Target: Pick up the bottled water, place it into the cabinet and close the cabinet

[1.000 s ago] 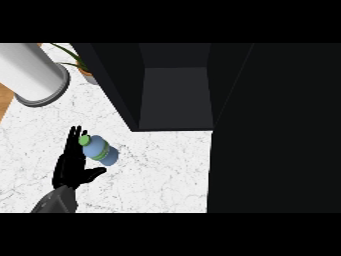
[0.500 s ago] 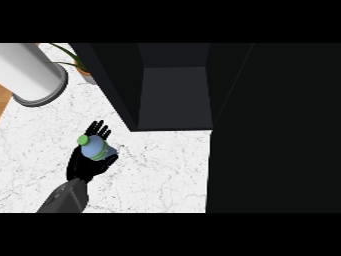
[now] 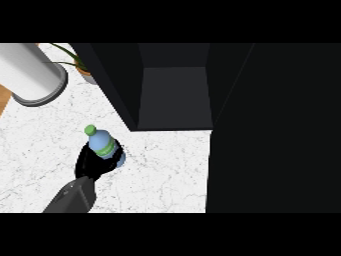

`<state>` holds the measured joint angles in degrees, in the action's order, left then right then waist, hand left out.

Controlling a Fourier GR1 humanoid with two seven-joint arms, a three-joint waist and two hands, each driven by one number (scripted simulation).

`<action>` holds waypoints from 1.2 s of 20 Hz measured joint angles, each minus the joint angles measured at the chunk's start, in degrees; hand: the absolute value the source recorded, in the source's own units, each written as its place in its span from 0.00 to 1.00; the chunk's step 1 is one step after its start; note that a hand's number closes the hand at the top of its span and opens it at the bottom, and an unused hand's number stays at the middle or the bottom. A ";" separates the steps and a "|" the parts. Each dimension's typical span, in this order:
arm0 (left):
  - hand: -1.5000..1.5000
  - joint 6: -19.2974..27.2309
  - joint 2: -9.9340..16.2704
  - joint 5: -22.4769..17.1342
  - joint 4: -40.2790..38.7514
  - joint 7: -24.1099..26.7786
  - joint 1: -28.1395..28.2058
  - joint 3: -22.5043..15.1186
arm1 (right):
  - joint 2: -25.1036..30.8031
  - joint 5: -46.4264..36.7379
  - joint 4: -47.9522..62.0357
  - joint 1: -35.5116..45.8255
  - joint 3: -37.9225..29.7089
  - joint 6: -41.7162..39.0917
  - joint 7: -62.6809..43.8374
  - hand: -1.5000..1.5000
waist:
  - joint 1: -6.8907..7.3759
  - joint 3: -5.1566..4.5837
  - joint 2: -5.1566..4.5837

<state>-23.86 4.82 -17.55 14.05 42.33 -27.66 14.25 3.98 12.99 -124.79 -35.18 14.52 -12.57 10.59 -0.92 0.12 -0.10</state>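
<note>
Holding: our left hand (image 3: 93, 162) has its fingers curled around the bottled water (image 3: 103, 147), above the white marble counter (image 3: 33, 145).
Bottle: we see 1 pale blue bottle with a green cap and green band, its cap pointing up and to the left.
Cabinet: the dark cabinet (image 3: 174, 95) stands open, just up and right of the bottle.
Door: a large dark panel (image 3: 284, 130) fills our right side.
Other things: a white cylinder (image 3: 21, 70) and a potted plant (image 3: 77, 62) at upper left.
</note>
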 measured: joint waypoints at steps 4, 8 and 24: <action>1.00 1.41 -0.52 0.46 0.31 1.18 -0.25 -0.27 | 0.28 -0.41 0.15 -0.80 0.53 0.00 0.51 0.00 | 0.01 -0.08 -0.02; 1.00 -0.78 0.70 0.51 2.87 1.39 2.75 -1.00 | 0.26 -0.38 0.35 -1.07 0.44 0.24 1.18 0.00 | 0.26 -0.10 0.15; 1.00 -6.55 2.67 -6.16 17.58 -8.87 11.56 -0.77 | 0.67 -1.05 0.92 -1.07 1.89 1.15 1.87 0.00 | 0.99 -0.08 0.31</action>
<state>-30.42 7.49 -23.71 31.62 33.46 -16.10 13.47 4.64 11.94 -123.88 -36.24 16.41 -11.42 12.46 0.07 0.04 0.21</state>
